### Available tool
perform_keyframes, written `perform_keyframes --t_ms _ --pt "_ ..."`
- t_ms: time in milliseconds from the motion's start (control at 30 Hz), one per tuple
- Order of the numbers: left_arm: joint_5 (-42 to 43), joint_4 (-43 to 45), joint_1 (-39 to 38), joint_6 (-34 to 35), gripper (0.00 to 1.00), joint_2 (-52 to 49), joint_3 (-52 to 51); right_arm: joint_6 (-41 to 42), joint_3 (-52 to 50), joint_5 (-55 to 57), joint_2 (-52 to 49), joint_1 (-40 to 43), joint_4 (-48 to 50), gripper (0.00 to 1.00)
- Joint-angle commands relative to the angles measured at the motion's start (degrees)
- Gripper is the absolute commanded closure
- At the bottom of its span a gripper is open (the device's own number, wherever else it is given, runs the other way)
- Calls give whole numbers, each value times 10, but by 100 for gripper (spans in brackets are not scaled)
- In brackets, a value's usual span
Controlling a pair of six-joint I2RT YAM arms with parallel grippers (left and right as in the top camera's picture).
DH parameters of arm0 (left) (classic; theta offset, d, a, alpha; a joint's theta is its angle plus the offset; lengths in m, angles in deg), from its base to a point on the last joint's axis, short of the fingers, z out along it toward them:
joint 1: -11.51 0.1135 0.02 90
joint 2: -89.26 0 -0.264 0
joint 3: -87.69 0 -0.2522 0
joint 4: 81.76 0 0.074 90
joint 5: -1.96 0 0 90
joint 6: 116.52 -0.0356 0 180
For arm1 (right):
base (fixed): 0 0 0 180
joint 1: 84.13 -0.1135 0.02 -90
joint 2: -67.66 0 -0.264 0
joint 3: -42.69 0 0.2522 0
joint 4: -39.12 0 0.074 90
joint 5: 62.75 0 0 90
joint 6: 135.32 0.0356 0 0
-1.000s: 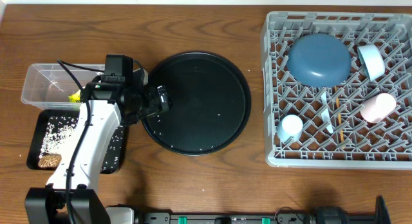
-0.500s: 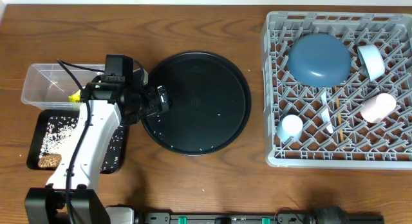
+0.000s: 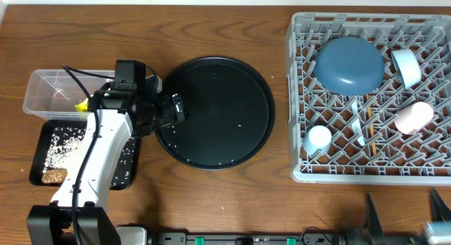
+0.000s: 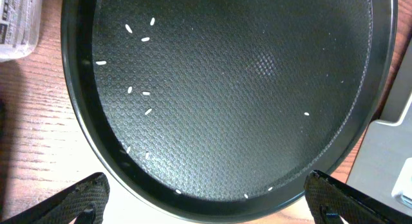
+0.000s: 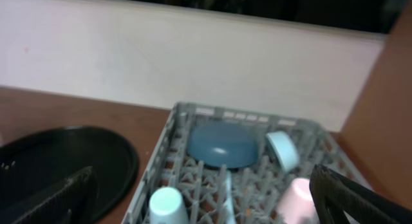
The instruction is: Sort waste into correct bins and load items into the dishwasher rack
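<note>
Listing the surface from left edge to right edge.

- Clear tub (image 3: pixel 42 90), far left corner: holds the yellow-green wrapper (image 3: pixel 82 105). The rest of its contents are hidden by the arm.
- Black tray (image 3: pixel 36 155), near left corner: holds rice grains (image 3: pixel 60 141) and the brown lump (image 3: pixel 53 176).
- Left arm (image 3: pixel 99 150): unmoved over the last second. It reaches across both bins, with its jaws spread fully and holding nothing, at the left rim of the round black tray (image 3: pixel 262 97).
- Round black tray, centre: bare except for a few stray grains.
- Rack (image 3: pixel 301 173), right edge: dark blue plate (image 3: pixel 349 64) at the far side, light blue cup (image 3: pixel 318 138) at the near left. White spoon (image 3: pixel 358 124) and chopstick (image 3: pixel 370 129) lie in the middle. Light blue bowl (image 3: pixel 406 65) and pink cup (image 3: pixel 413 117) sit to the right. None has shifted.
- Right arm (image 3: pixel 440 215): the only change. It now shows more fully at the near right corner than a moment ago, jaws wide apart and empty, well clear of the rack.

Assessment: the rack looks loaded and the waste binned. Only the stray grains appear to be outstanding. The right arm seems to be repositioning, not picking.
</note>
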Motion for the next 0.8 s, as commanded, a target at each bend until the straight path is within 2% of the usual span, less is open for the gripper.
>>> perform_keyframes --t_ms 0,533,767 --pt "-5 0 2 -5 2 -4 5 27 -63 -30 1 7 43 1" --pt "-5 0 2 -5 2 -4 5 70 -360 -30 2 28 429 1" --pt "-5 0 2 -5 2 -4 5 101 -436 -31 2 28 542 1"
